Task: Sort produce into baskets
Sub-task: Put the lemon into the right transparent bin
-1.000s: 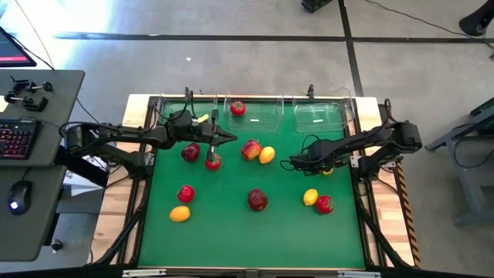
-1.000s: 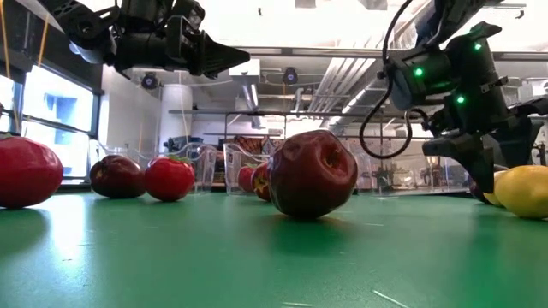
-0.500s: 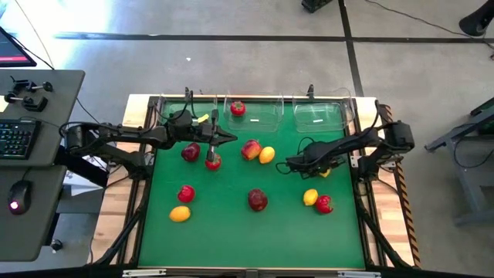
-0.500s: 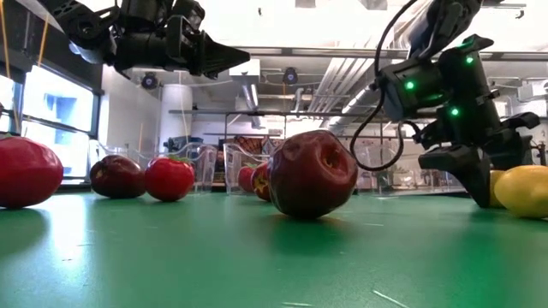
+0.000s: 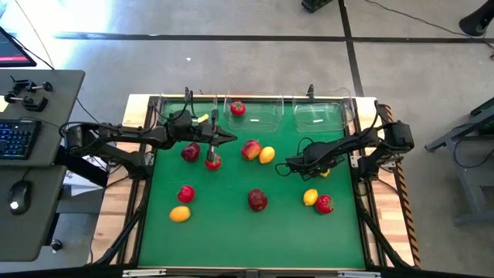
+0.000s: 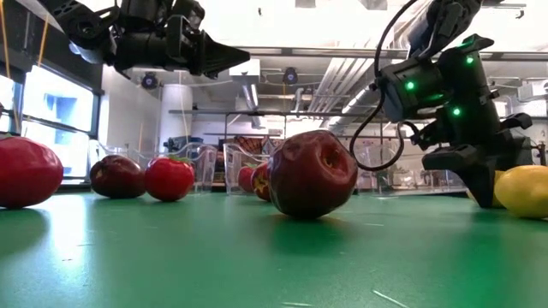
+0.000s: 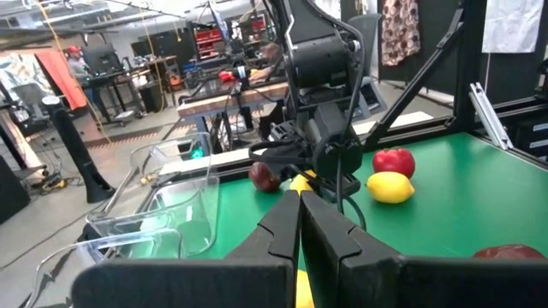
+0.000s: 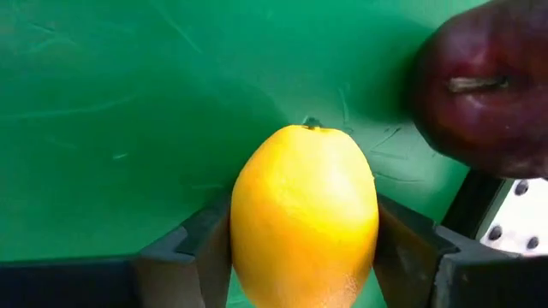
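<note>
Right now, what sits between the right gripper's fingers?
A yellow lemon fills the gap of the right gripper, fingers flanking both sides; the right wrist view shows it.

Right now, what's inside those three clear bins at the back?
The middle bin holds one red, green-topped fruit. The right bin looks empty. The left bin is partly covered by the left arm, so its contents can't be fully seen.
</note>
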`<state>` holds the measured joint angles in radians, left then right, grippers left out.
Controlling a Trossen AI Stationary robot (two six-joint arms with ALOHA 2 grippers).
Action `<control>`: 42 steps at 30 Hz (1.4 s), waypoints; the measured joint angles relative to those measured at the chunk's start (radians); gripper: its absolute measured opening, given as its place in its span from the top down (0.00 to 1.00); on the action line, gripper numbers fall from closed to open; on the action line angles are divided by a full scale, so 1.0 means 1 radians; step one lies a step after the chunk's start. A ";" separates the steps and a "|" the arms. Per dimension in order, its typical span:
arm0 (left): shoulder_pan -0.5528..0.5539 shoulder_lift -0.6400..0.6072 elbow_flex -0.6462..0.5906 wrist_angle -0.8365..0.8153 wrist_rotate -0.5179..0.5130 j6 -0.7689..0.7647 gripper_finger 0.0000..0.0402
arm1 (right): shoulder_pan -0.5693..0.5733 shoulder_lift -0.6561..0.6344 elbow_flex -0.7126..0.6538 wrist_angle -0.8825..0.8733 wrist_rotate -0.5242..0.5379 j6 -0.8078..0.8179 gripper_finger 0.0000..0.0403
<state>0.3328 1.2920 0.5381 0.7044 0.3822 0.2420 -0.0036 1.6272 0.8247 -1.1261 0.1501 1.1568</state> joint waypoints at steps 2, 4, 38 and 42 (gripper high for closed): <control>0.000 0.000 0.000 0.003 0.000 0.002 1.00 | 0.000 0.002 0.007 -0.016 -0.001 -0.013 0.48; 0.000 0.000 0.000 0.003 0.000 0.004 1.00 | 0.000 0.002 0.026 -0.026 -0.001 -0.021 0.47; 0.000 0.000 0.000 0.004 0.000 0.000 1.00 | -0.725 0.040 0.494 0.159 0.150 -0.659 0.48; 0.000 0.000 0.000 0.004 -0.001 0.021 1.00 | -0.762 0.080 0.475 0.251 0.054 -0.682 0.48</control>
<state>0.3332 1.2919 0.5381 0.7085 0.3813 0.2635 -0.7655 1.7071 1.2992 -0.8756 0.2041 0.4752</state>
